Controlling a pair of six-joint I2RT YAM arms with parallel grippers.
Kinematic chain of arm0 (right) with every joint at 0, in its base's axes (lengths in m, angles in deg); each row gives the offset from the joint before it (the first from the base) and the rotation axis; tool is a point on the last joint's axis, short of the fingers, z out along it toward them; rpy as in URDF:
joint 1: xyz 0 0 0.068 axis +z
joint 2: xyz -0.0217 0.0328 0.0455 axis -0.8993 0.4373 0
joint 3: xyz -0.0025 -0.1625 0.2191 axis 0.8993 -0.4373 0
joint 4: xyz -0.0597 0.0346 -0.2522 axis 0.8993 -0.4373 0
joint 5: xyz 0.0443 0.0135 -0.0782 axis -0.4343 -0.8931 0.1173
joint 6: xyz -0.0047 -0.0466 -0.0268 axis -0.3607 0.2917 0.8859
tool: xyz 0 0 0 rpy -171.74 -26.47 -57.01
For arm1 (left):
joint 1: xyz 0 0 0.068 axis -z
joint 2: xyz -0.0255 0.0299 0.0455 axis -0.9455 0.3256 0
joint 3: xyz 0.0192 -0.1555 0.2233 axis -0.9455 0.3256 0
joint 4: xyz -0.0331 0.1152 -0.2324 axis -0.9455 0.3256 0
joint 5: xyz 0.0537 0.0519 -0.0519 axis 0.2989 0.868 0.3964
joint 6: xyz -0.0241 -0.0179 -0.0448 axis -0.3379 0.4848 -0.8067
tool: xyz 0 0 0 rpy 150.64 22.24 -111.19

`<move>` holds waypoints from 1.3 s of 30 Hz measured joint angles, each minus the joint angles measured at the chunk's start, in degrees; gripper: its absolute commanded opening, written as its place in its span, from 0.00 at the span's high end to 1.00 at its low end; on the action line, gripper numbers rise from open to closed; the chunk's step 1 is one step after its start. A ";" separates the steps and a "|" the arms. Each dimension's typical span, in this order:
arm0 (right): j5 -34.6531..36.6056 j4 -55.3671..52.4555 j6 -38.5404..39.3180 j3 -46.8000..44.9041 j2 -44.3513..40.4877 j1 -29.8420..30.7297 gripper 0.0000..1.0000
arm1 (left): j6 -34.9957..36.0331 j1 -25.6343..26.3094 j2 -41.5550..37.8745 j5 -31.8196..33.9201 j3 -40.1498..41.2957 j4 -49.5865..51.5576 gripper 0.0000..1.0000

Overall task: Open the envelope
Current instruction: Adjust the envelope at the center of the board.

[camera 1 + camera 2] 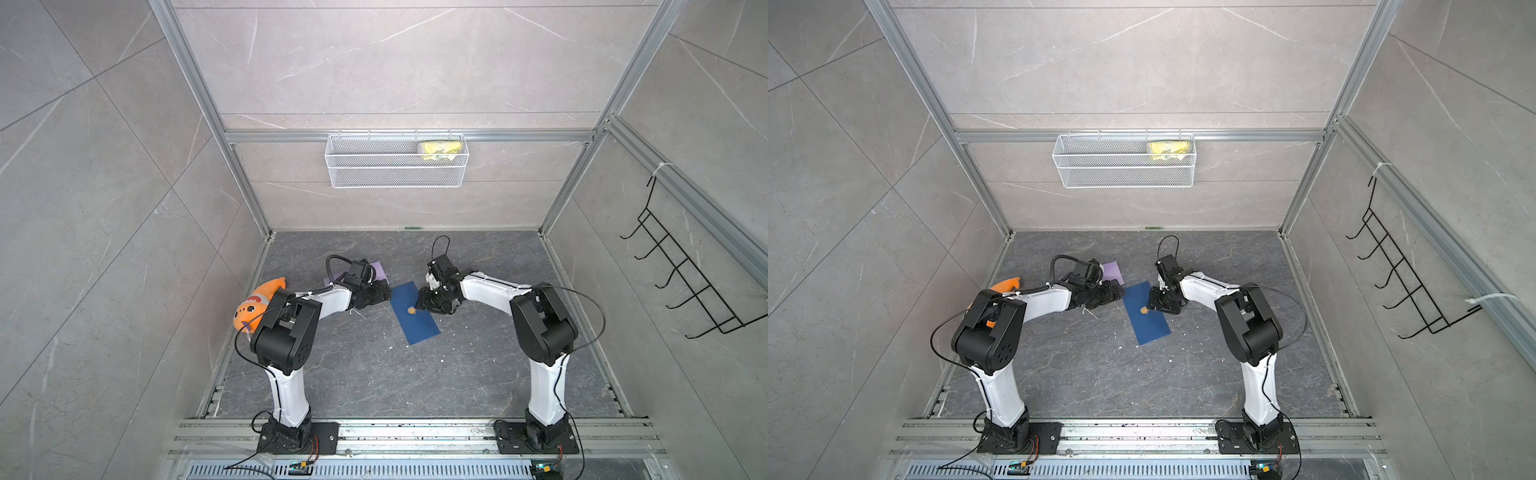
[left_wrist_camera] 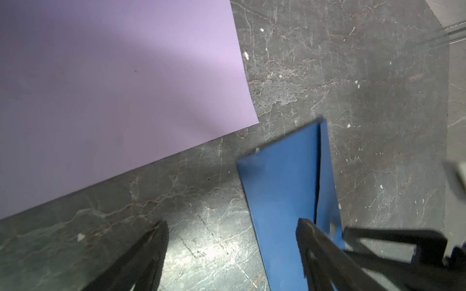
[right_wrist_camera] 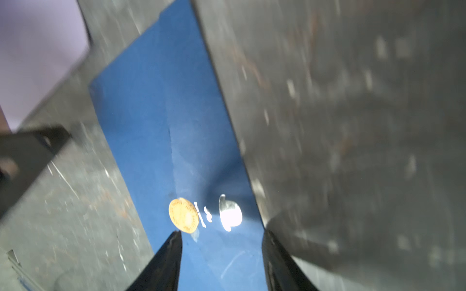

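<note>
The blue envelope (image 1: 417,320) lies flat on the table (image 1: 353,374) between the left gripper (image 2: 232,223), wide open and empty at its edge, and the right gripper (image 3: 222,234), half open and empty by the gold sticker (image 3: 183,215); a shallow pinch may just slide the envelope instead of opening it

Envelope (image 1: 419,324) flat on the tabletop (image 1: 374,374) between left gripper (image 1: 388,294) and right gripper (image 1: 422,305), round seal (image 1: 412,310) on its middle, paper sheet (image 1: 380,270) just behind-left, fish toy (image 1: 257,305) by the left wall, mesh basket (image 1: 374,174) on the back wall, packet (image 1: 440,149) in its right end, hook rack (image 1: 685,282) on the right wall.
</note>
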 measured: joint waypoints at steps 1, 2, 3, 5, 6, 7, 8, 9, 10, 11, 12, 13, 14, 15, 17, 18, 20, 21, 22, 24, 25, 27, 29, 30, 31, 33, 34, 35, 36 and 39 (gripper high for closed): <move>-0.22 0.11 -0.39 -2.29 -1.77 0.61 0.44 | -0.17 0.00 0.04 -0.11 -0.02 -0.20 0.16; -0.57 -0.09 -0.79 -3.89 -3.17 1.22 0.43 | -0.37 0.00 0.07 -0.26 -0.02 -0.33 0.17; -1.03 -0.31 -0.98 -4.61 -4.07 1.68 0.43 | -0.55 0.00 0.13 -0.59 -0.02 -0.46 0.16; -2.05 -0.46 -1.27 -4.61 -5.20 2.21 0.43 | -1.07 0.00 0.37 -1.31 -0.02 -1.11 0.17; -2.60 -0.48 -1.40 -4.09 -5.49 2.12 0.43 | -1.36 0.04 0.50 -1.53 -0.02 -1.68 0.17; -3.06 -0.50 -1.49 -3.41 -5.51 1.88 0.43 | -1.51 0.07 0.61 -1.64 0.00 -2.08 0.17; -3.50 -0.48 -1.51 -2.38 -5.49 1.49 0.43 | -1.75 0.13 0.66 -1.90 0.17 -2.69 0.17; -3.87 -0.50 -1.51 -1.25 -5.40 0.98 0.43 | -1.92 0.22 0.66 -2.14 0.50 -3.39 0.17; -4.11 -0.50 -1.51 -0.15 -5.31 0.50 0.44 | -2.12 0.28 0.66 -2.43 0.85 -4.04 0.17; -4.28 -0.50 -1.51 1.14 -5.09 0.02 0.44 | -2.27 0.42 0.63 -2.56 1.31 -4.96 0.17; -4.42 -0.50 -1.49 2.32 -4.74 -0.33 0.44 | -2.38 0.52 0.57 -2.62 1.68 -5.75 0.17; -4.50 -0.46 -1.49 3.65 -4.22 -0.72 0.44 | -2.49 0.66 0.46 -2.71 2.14 -6.58 0.17; -4.50 -0.44 -1.49 4.74 -3.67 -1.03 0.44 | -2.54 0.83 0.35 -2.75 2.56 -7.28 0.17; -4.52 -0.42 -1.49 5.53 -3.10 -1.25 0.44 | -2.56 0.98 0.33 -2.80 2.82 -7.74 0.17; -4.50 -0.74 -1.49 7.10 -1.68 -1.46 0.44 | -2.60 1.31 0.28 -2.93 3.19 -8.57 0.17; -4.50 -0.76 -1.49 7.76 -0.87 -1.51 0.44 | -2.73 1.51 0.28 -2.97 3.39 -9.03 0.17; -4.50 -0.87 -1.51 8.55 0.28 -1.53 0.44 | -2.86 1.66 0.31 -3.02 3.65 -9.62 0.17; -4.52 -1.16 -1.51 9.05 0.96 -1.60 0.44 | -2.99 1.73 0.28 -3.04 3.82 -9.99 0.17; -4.55 -1.40 -1.51 9.68 1.64 -1.68 0.44 | -3.13 1.75 0.28 -3.02 4.07 -10.40 0.17; -4.72 -1.95 -1.51 12.04 3.54 -1.99 0.44 | -3.43 1.75 0.09 -2.99 4.66 -11.28 0.18; -4.98 -2.08 -1.49 13.77 4.87 -2.23 0.44 | -3.63 1.75 -0.07 -2.95 5.03 -11.69 0.18; -5.35 -2.60 -1.44 17.51 7.52 -2.67 0.44 | -3.89 1.81 -0.79 -2.86 5.92 -11.80 0.17; -5.81 -3.48 -1.38 21.86 10.49 -2.99 0.44 | -4.02 1.90 -1.90 -2.49 6.84 -10.97 0.17; -6.01 -4.07 -1.22 24.20 12.02 -3.08 0.44 | -4.04 1.97 -2.51 -2.43 7.23 -10.25 0.17; -6.19 -4.72 -1.01 26.40 13.51 -3.08 0.44 | -4.07 2.10 -3.04 -2.34 7.54 -9.35 0.17; -6.25 -6.38 -0.39 30.73 16.28 -3.02 0.44 | -4.17 2.45 -3.56 -2.16 7.74 -8.22 0.17; -6.21 -7.34 -0.09 32.85 17.75 -2.93 0.44 | -4.26 2.80 -3.67 -1.92 7.74 -7.91 0.17; -6.21 -8.13 0.22 34.40 18.84 -2.84 0.44 | -4.35 3.21 -3.67 -1.70 7.74 -7.78 0.17; -6.21 -8.92 0.59 35.93 20.00 -2.78 0.44 | -4.48 3.74 -3.67 -1.33 7.74 -7.76 0.17; -5.81 -11.17 1.64 37.83 22.27 -2.38 0.43 | -5.05 5.79 -3.67 -0.90 7.76 -7.91 0.17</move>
